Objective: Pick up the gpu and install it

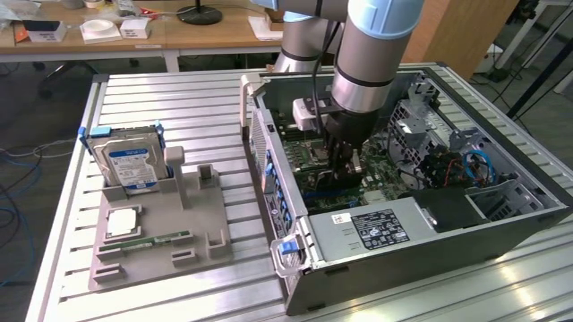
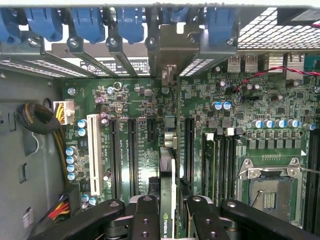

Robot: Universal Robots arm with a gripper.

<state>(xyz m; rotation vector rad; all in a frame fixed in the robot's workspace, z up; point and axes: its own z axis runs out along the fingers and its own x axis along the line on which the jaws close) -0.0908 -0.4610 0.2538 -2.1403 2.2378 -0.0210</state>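
In the wrist view the gpu (image 2: 168, 150) shows edge-on, a thin card with a green logo near my fingers (image 2: 145, 217), running over the motherboard (image 2: 125, 100) toward the rear slot openings. My gripper (image 2: 169, 207) is shut on the card, one finger on each face. The card stands upright between two dark expansion slots (image 2: 132, 150); whether it sits in a slot I cannot tell. In the exterior view my gripper (image 1: 345, 164) reaches straight down into the open computer case (image 1: 430, 268), and its fingers cover most of the card.
Blue slot latches (image 2: 90, 22) line the case's rear wall. A CPU socket (image 2: 267, 192) and a cable bundle (image 2: 37, 120) flank the slots. The power supply (image 1: 376, 231) sits at the case's near end. A hard drive (image 1: 133, 163) and a RAM stick (image 1: 147, 241) rest in a grey holder (image 1: 201, 258).
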